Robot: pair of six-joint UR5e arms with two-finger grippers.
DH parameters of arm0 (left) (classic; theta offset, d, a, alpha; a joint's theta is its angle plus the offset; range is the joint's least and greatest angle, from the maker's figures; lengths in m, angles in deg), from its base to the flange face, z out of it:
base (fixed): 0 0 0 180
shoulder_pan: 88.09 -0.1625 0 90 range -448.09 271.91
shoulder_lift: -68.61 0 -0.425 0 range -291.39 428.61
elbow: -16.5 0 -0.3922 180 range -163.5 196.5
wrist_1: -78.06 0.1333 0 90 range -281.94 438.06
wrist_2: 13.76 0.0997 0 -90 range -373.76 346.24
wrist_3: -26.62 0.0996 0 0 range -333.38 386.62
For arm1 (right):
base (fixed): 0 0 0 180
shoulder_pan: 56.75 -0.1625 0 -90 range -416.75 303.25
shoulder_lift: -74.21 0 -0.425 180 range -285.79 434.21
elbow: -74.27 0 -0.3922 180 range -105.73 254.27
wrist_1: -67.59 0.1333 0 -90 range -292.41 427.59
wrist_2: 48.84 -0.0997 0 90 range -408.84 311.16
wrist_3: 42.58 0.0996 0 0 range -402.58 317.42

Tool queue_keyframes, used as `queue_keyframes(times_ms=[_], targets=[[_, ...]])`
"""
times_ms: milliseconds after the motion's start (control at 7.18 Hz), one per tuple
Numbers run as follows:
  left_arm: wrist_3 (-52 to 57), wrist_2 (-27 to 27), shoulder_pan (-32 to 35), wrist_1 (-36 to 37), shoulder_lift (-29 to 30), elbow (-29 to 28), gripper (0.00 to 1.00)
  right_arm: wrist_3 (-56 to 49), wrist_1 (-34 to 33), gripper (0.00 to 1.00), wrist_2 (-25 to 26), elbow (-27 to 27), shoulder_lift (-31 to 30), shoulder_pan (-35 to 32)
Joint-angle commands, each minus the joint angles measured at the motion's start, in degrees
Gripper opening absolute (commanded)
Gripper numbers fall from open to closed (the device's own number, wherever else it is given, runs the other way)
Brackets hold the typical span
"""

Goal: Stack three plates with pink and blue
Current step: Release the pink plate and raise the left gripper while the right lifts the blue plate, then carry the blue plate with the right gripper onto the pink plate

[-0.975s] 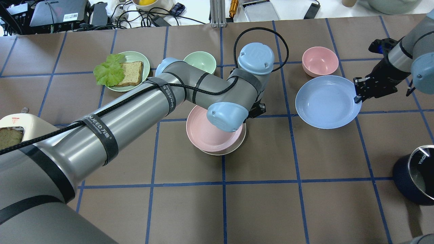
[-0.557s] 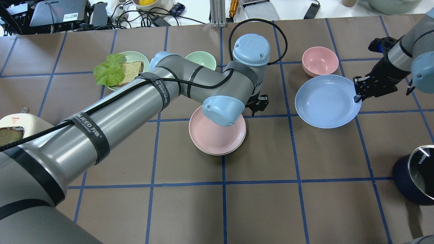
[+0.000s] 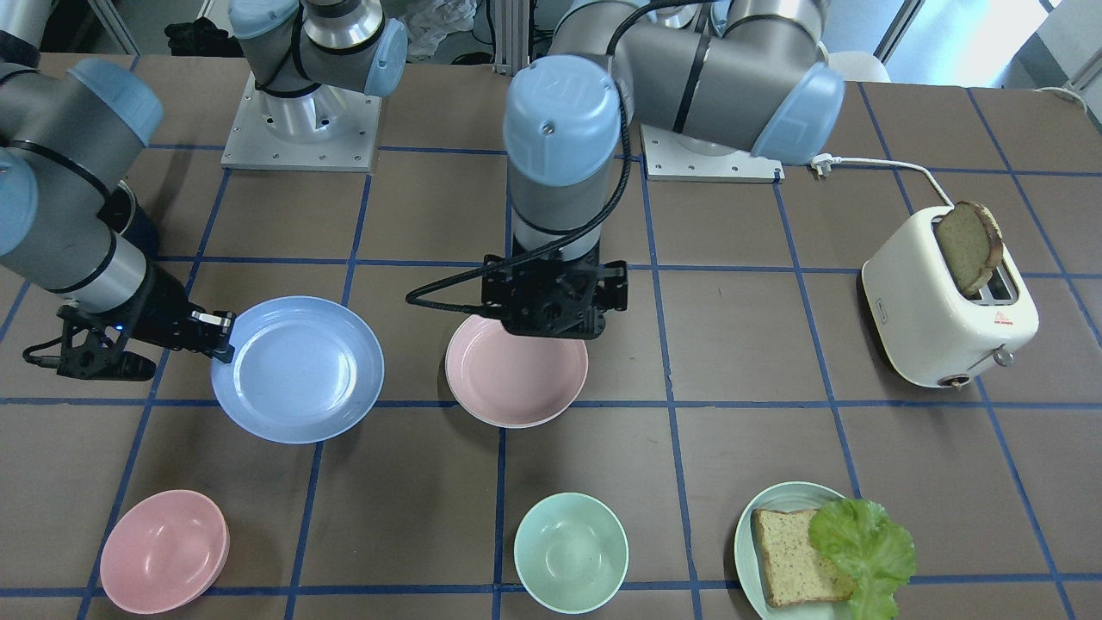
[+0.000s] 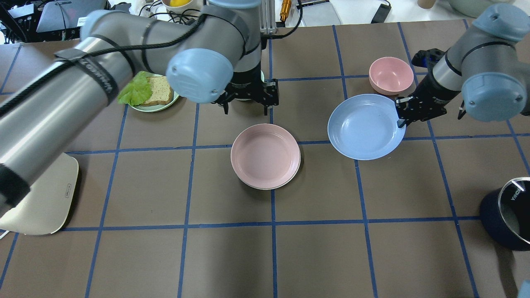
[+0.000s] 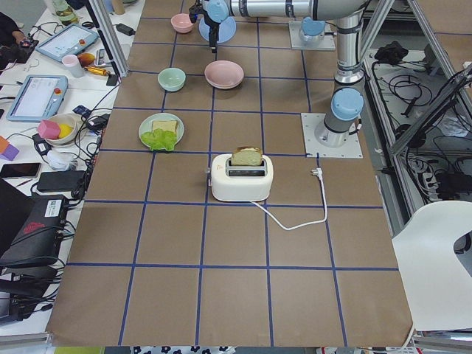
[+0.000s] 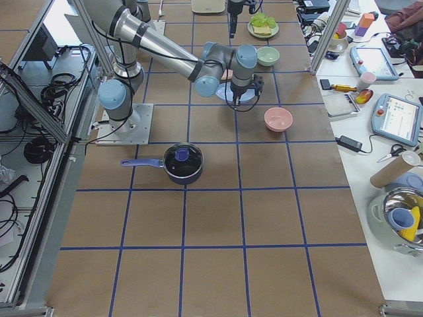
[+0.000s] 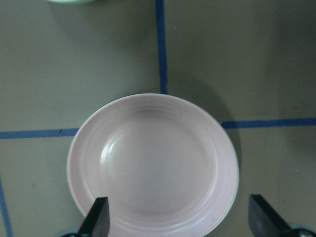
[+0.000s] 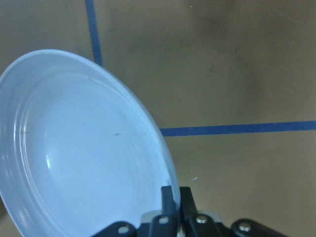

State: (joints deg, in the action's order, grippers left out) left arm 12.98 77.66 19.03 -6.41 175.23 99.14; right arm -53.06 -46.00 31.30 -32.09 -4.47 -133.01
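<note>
The pale pink plate (image 4: 265,155) lies at mid-table on the cream-white plate (image 4: 268,188), of which only a thin rim shows. The pink plate also shows in the front view (image 3: 516,370) and the left wrist view (image 7: 153,158). My left gripper (image 4: 246,106) is open and empty, raised just beyond the pink plate's far edge. My right gripper (image 4: 401,118) is shut on the right rim of the light blue plate (image 4: 364,126). It holds that plate tilted, to the right of the stack and apart from it. The grip shows in the right wrist view (image 8: 175,195).
A pink bowl (image 4: 391,74) sits just behind the blue plate. A mint bowl (image 3: 571,551) and a green plate with bread and lettuce (image 4: 151,93) lie beyond the stack. A toaster (image 3: 947,301) stands on my left, and a dark pot (image 4: 509,213) at near right.
My left arm has lifted off the pink plate and drawn back to the far side, leaving it settled on the cream plate. My right gripper has carried the blue plate left, toward the stack.
</note>
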Motion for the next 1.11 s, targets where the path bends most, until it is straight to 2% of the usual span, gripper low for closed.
queue_keyframes(times_ms=[0,139,278,557,696,975], targets=[[4.31,-0.28,-6.46,-9.9,-9.2,0.23,1.0,5.6,-0.84,0.0,-3.39,-0.52,-0.33,-7.46],[3.01,-0.19,-6.92,-14.54,-12.54,1.11,1.0,7.99,-2.76,0.0,-4.46,-0.87,-0.42,-10.45],[3.7,0.16,-9.01,-14.94,-14.93,4.16,1.0,13.67,-6.08,0.0,-7.26,-1.83,-0.34,-13.96],[4.76,0.16,-11.92,-7.6,-17.23,8.48,1.0,26.76,-19.58,0.0,-7.46,-6.9,1.15,-20.57],[5.54,0.25,-12.28,-6.52,-17.15,8.15,1.0,29.69,-25.22,0.0,-7.63,-9.46,2.64,-21.29],[5.55,0.25,-12.11,-6.51,-17.24,8.41,1.0,34.42,-28.09,0.0,-7.64,-11.94,3.09,-23.13]])
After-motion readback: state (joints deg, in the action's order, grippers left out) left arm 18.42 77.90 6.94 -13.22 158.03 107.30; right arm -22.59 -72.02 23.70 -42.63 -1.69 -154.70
